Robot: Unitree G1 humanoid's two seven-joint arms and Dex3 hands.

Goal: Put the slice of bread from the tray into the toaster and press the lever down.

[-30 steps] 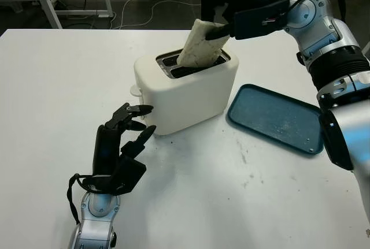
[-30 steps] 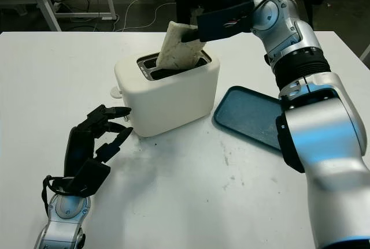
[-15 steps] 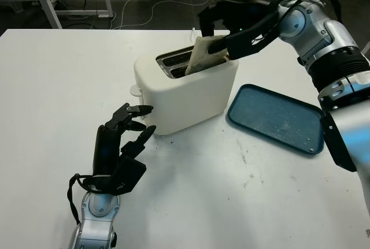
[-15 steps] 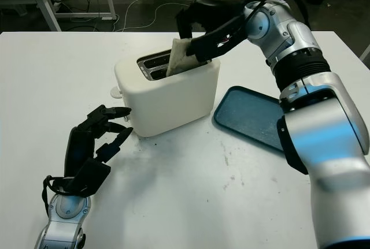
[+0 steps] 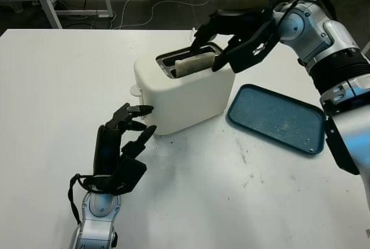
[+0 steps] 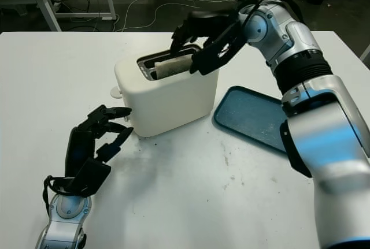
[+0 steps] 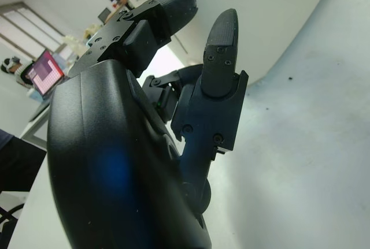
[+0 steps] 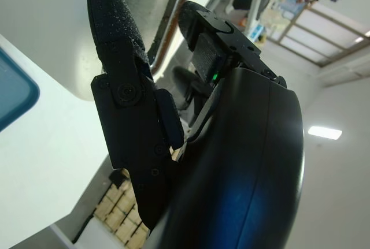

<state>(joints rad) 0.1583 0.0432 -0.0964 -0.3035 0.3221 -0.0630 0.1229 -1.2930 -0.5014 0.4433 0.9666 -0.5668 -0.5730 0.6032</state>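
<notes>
Bread (image 5: 194, 64) sunk in toaster (image 5: 185, 92) slot; right hand (image 5: 231, 40) fingers (image 5: 203, 29) open just above.

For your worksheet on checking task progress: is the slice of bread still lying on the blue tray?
No: the slice of bread sits in a slot of the toaster, and the tray holds none.

The toaster (image 5: 185, 90) is set at the middle of the counter (image 5: 52, 87). The slice of bread (image 5: 195, 63) is lodged in the toaster's nearer slot. The right robot hand (image 5: 217, 44) is held open just above that slot. The tray (image 5: 276, 118) is placed right of the toaster. The left robot hand (image 5: 128, 127) is held open before the toaster's left end, near the lever (image 5: 135, 90).
</notes>
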